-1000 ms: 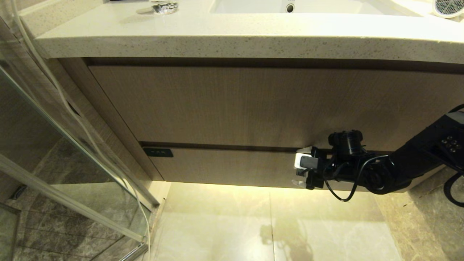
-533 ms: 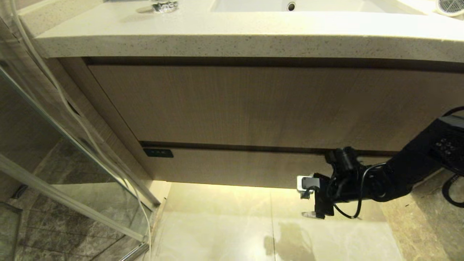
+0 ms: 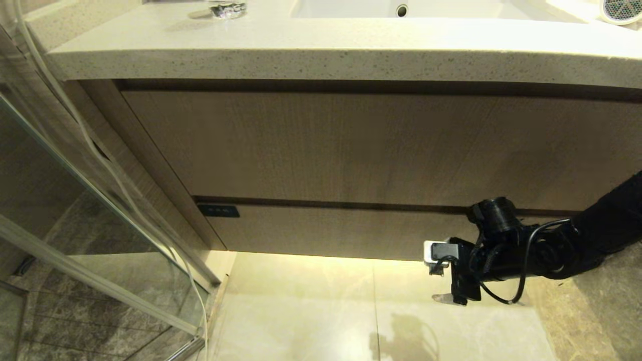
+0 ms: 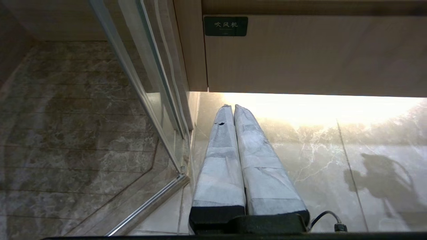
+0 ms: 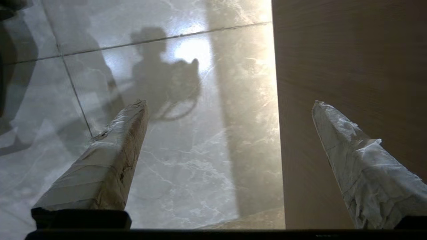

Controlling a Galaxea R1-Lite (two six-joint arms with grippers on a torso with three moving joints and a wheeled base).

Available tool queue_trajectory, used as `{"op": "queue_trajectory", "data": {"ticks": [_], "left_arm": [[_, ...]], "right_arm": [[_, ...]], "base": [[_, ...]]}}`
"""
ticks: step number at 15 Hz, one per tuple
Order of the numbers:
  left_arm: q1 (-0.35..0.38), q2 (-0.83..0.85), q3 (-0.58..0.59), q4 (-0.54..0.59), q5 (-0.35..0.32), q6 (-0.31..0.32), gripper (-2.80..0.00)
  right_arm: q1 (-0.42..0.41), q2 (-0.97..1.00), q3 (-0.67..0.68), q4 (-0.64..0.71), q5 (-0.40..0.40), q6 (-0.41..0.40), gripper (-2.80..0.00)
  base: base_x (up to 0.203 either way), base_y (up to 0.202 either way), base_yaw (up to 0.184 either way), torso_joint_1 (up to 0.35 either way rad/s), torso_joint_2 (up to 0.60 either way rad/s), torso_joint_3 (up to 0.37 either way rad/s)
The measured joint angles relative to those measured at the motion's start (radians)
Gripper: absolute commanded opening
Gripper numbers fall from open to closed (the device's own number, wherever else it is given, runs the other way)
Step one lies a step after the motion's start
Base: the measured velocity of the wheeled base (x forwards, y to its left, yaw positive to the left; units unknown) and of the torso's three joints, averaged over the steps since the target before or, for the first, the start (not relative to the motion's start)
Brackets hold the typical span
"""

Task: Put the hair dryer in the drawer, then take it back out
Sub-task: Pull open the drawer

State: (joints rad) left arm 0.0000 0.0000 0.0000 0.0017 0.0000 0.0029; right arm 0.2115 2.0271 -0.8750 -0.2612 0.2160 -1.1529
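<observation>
The drawer point(image 3: 326, 230) is shut; it is the low wood-grain front with a black tag point(image 3: 218, 210) beneath the vanity. Only the round mesh grille of the hair dryer point(image 3: 621, 9) shows, on the counter at the far right. My right gripper point(image 3: 435, 275) is open and empty at the drawer's lower edge, right of its middle. In the right wrist view the right gripper point(image 5: 230, 103) has one finger in front of the drawer point(image 5: 333, 66) and the other over the floor. My left gripper point(image 4: 230, 107) is shut and empty, held back from the drawer point(image 4: 300, 56).
A taller wood-grain panel point(image 3: 351, 145) sits above the drawer under the stone counter point(image 3: 301, 55), which holds a sink point(image 3: 401, 7) and a glass item point(image 3: 228, 9). A glass shower door point(image 3: 100, 210) stands at the left. Glossy floor tiles point(image 3: 351, 321) lie below.
My right gripper has shifted slightly right, staying open. The drawer has not moved.
</observation>
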Motion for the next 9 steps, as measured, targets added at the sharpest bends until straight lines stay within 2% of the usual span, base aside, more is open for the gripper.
{"op": "queue_trajectory", "data": {"ticks": [4,9], "left_arm": [[0.000,0.000,0.000,0.000,0.000,0.000,-2.80],[0.000,0.000,0.000,0.000,0.000,0.000,-2.80]], "right_arm": [[0.004,-0.059,0.068,-0.160,0.003,0.058,0.00],[0.010,-0.120,0.127,-0.174,0.012,0.072,0.00]], "base": [[0.000,0.000,0.000,0.000,0.00,0.000],[0.000,0.000,0.000,0.000,0.00,0.000]]}}
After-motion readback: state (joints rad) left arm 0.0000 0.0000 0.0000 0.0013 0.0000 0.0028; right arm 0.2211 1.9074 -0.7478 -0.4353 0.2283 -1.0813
